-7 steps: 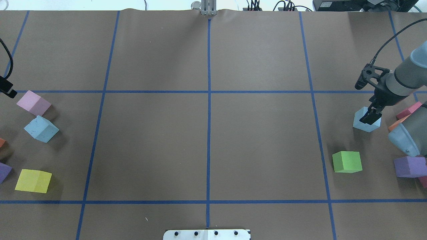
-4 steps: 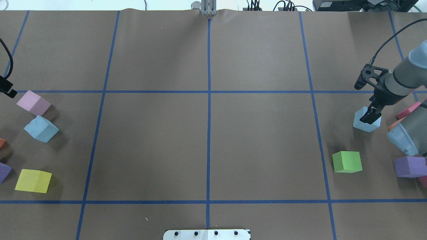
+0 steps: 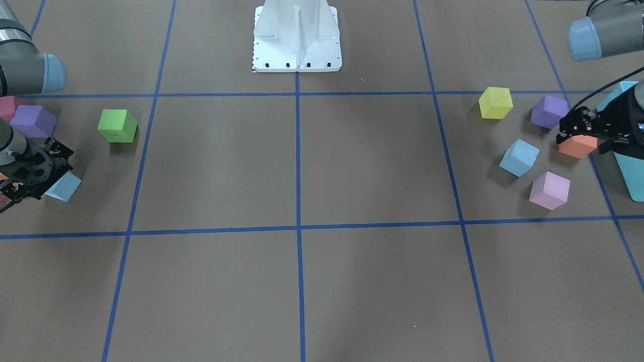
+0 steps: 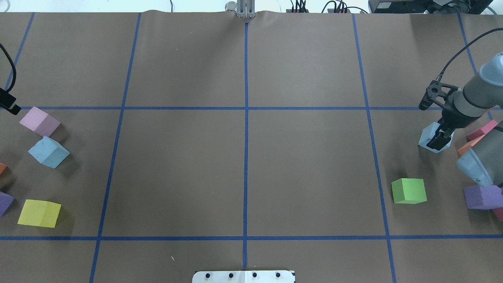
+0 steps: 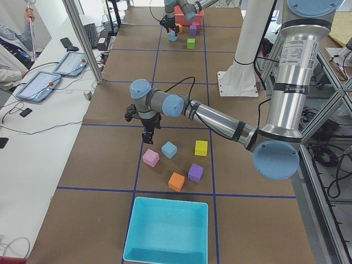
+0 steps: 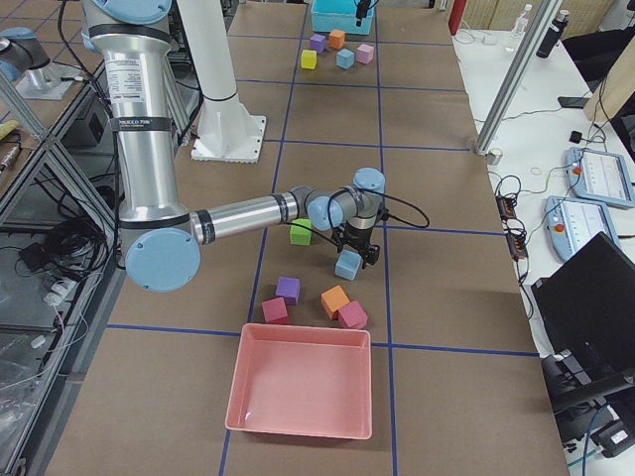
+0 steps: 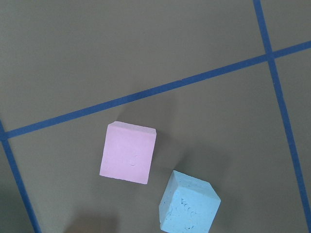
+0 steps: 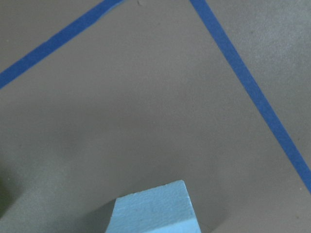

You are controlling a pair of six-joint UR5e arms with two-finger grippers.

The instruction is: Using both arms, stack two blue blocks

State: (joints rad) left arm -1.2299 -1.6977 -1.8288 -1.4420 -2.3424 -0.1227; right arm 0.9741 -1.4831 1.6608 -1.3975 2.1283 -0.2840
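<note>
One pale blue block (image 4: 425,135) sits between the fingers of my right gripper (image 4: 437,141), which is wide open. The same block shows in the front view (image 3: 63,187), the exterior right view (image 6: 347,265) and the right wrist view (image 8: 153,211). The second blue block (image 4: 48,151) lies on the table at the left, next to a pink cube (image 4: 40,121). It also shows in the left wrist view (image 7: 189,204). My left gripper (image 3: 576,133) hovers beyond the pink cube; its jaws are wide open.
A yellow cube (image 4: 39,213), a purple cube (image 3: 549,111) and an orange cube (image 3: 577,146) lie near the left blue block. A green cube (image 4: 408,191) and a purple cube (image 4: 482,196) lie near the right arm. A turquoise bin (image 5: 168,231) and a pink bin (image 6: 303,380) stand at the table's ends.
The right gripper has moved slightly down and sideways, and the blue block has shifted a little. The left arm and the other cubes have not moved.
</note>
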